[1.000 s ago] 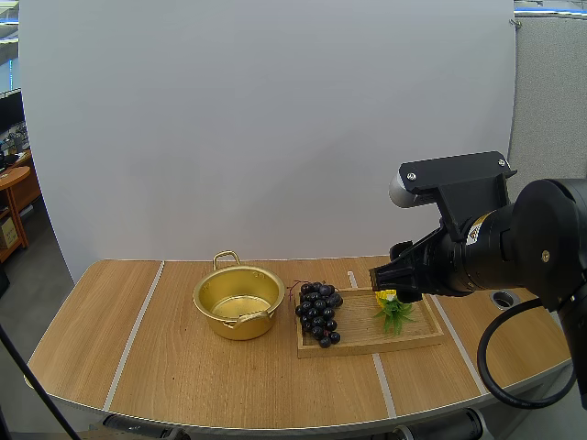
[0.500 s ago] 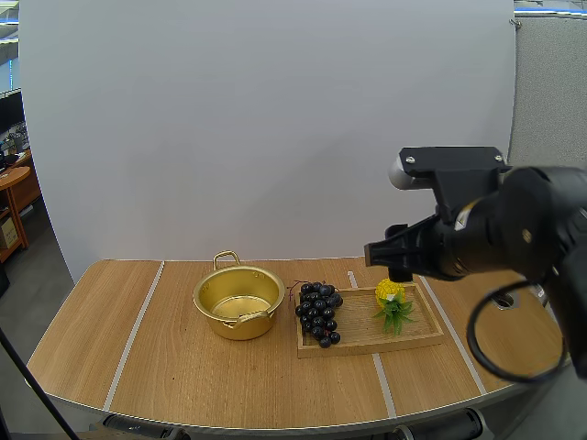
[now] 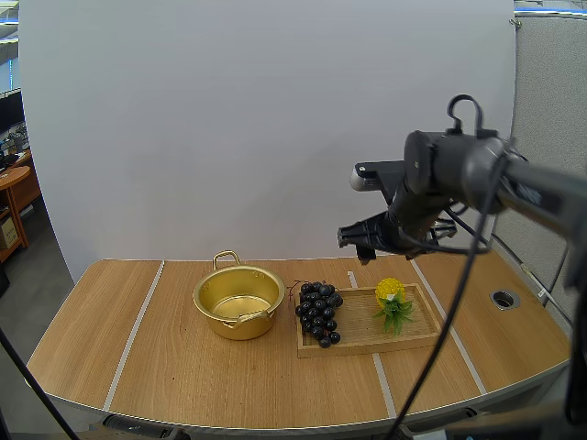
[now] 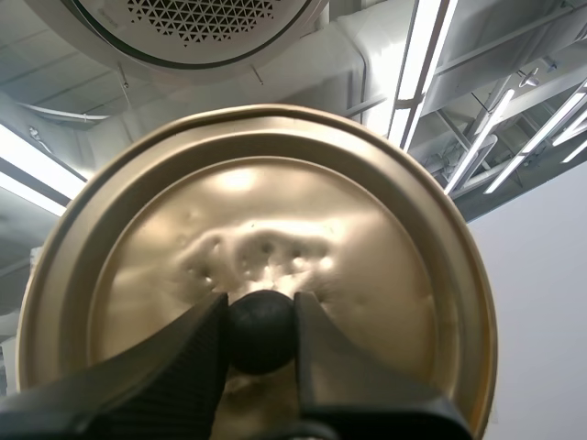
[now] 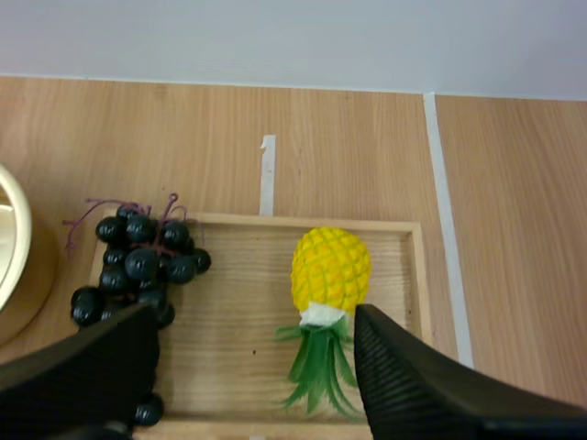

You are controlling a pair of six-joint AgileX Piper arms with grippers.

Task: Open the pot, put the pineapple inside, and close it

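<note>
In the high view, the golden pot [image 3: 238, 301] stood open at the centre left of the frame on the worktop [image 3: 183, 376]. To its right lay the wooden tray [image 3: 362, 335], with a bunch of grapes [image 3: 318, 312] on its left end and the pineapple [image 3: 392, 301] on its right part, the leaves pointing to the lower edge of the frame. The right claw [image 3: 359, 242] hung in the air above the tray, in the right half of the frame, and touched nothing. In the left wrist view, the left claw [image 4: 260, 312] was clenched on the black knob [image 4: 261, 332] of the lid [image 4: 367, 238], so the lid was held away from the pot. In the right wrist view, the fingers of the right claw stood wide apart, released, over the tray, and the pineapple lay between them but well below. The pineapple looked small, light and stiff, probably a plastic one, with a bumpy skin that should not slip much. I think the best hold is across the yellow body, not on the thin leaves, which could bend.
</note>
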